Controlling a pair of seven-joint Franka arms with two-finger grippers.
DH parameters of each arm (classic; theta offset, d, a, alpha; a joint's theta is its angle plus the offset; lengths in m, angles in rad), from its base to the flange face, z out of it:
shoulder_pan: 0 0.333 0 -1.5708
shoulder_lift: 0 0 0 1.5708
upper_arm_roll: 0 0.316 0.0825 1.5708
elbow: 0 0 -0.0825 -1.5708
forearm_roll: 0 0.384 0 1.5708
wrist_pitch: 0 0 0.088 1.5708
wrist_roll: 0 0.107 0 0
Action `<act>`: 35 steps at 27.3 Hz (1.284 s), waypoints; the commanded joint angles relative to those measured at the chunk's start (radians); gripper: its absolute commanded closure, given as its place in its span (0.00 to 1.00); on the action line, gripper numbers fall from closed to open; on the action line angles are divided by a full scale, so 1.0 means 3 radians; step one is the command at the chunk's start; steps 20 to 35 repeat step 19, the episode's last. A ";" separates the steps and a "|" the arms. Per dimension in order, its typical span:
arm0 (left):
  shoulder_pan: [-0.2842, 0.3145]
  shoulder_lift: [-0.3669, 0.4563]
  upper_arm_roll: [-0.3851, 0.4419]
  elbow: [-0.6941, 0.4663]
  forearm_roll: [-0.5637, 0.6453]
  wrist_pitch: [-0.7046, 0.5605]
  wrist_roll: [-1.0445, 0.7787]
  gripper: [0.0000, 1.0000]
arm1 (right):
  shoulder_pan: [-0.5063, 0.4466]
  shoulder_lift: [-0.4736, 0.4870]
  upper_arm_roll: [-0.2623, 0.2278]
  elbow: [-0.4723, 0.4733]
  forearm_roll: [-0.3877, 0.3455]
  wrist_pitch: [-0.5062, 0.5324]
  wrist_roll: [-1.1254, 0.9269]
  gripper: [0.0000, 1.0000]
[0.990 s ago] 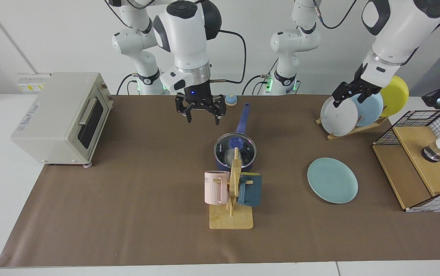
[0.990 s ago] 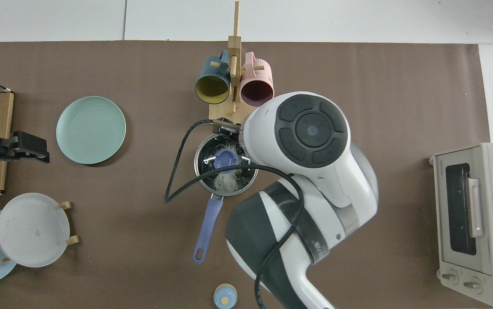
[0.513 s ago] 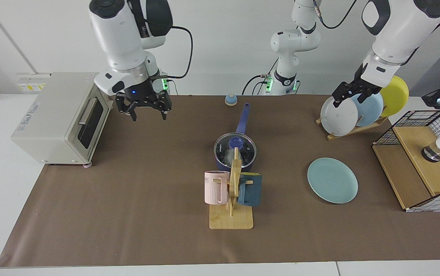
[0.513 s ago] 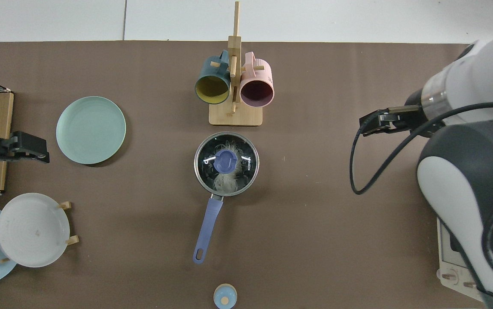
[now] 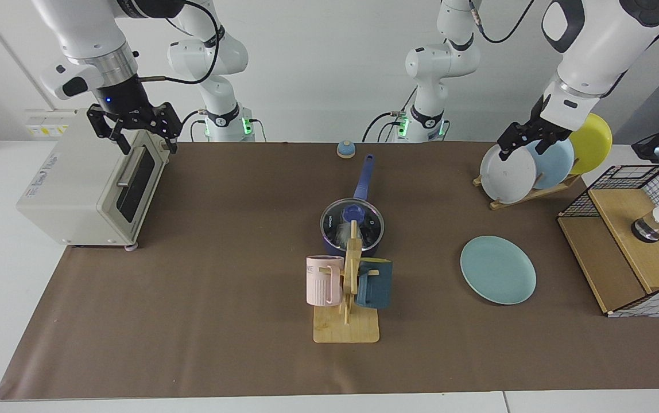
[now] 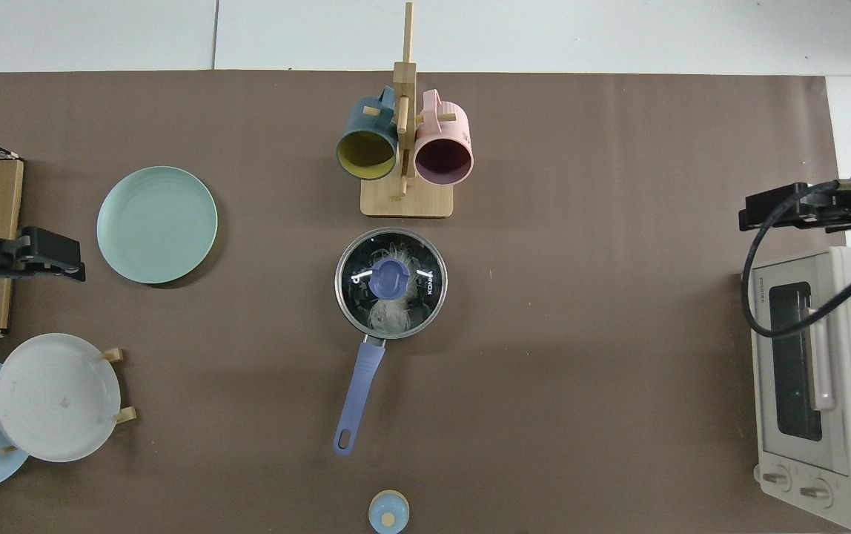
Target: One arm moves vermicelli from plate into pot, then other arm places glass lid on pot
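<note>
Two claws, both away from pot (image 5: 351, 228). Glass lid (image 6: 391, 282) sits on pot at worktop centre, vermicelli inside; plate (image 5: 497, 269) bare. Right claw (image 5: 133, 127) spread, empty, above toaster oven (image 5: 91, 175). Left claw (image 5: 530, 137) waits at plate rack (image 5: 527, 192), fingers unclear. Judgement: only retreat left; keep clear of the oven.

- right gripper (image 5: 132, 132) is hanging high at the facing view's far left, fingers spread apart, pointing down.
- left gripper (image 5: 527, 139) is waiting raised at far right.
</note>
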 commanded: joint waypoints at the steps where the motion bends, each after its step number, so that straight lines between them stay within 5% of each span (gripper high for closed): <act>1: 0.0004 -0.0005 0.0001 0.0053 -0.0018 -0.0085 -0.0029 0.00 | -0.0107 -0.0355 0.0048 -0.0467 -0.0025 0.0150 -0.0218 0.00; 35: 0.0004 -0.0005 0.0001 0.0053 -0.0018 -0.0085 -0.0029 0.00 | -0.0087 -0.0360 0.0022 -0.0477 0.0026 0.0109 -0.0059 0.00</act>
